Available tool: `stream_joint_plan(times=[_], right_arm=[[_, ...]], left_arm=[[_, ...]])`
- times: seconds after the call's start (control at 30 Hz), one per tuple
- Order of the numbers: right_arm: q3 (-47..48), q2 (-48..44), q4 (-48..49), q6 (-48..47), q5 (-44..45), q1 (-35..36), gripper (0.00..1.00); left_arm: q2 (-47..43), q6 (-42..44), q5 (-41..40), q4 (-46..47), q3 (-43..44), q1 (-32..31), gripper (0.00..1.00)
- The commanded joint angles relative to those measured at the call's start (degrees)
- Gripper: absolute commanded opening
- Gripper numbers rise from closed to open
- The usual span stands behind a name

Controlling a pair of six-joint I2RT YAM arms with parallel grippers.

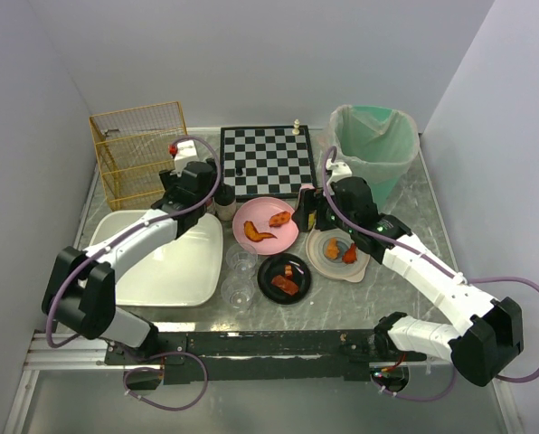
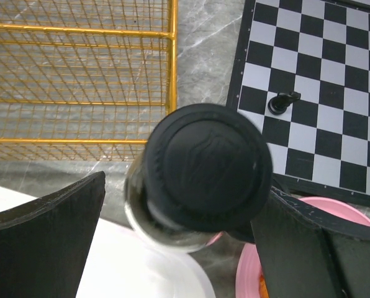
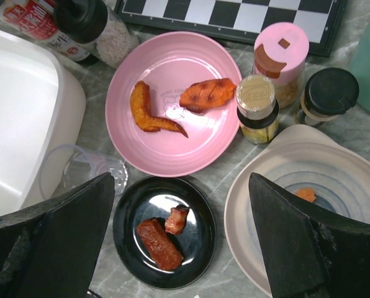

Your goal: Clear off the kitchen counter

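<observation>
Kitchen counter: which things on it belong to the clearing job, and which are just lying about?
Likely the job: pink plate, black plate, beige plate, clear cups, small jars, kitchen counter.
Likely just there: chessboard, wire basket, green bin, white tub.

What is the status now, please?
Both open, nothing held. Left gripper over black-capped jar; right gripper over pink plate, black plate. Kitchen counter crowded.

Marbled grey counter, pink plate — (chequered board)
</observation>
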Motion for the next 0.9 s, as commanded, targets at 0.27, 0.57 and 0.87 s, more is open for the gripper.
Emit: stream_joint_plan(times=[0.27,0.57,0.87], right_arm=[[-0.4,-1.3,1.5,-0.3,-1.7,-0.9,0.95],[-0.2,-1.3,0.9,-0.8,-1.8,-1.0,0.95],[-0.4,-0.8,1.1,-0.3,-2.6,-1.0,0.95]], left_arm=[[4.4,1.7,-4.1,8.0,-0.3,0.1,0.96],[7.1,1.2,-4.8,8.6,-0.2,0.1,0.89],[7.6,1.2,-5.6,9.3,-1.6,0.1,0.85]])
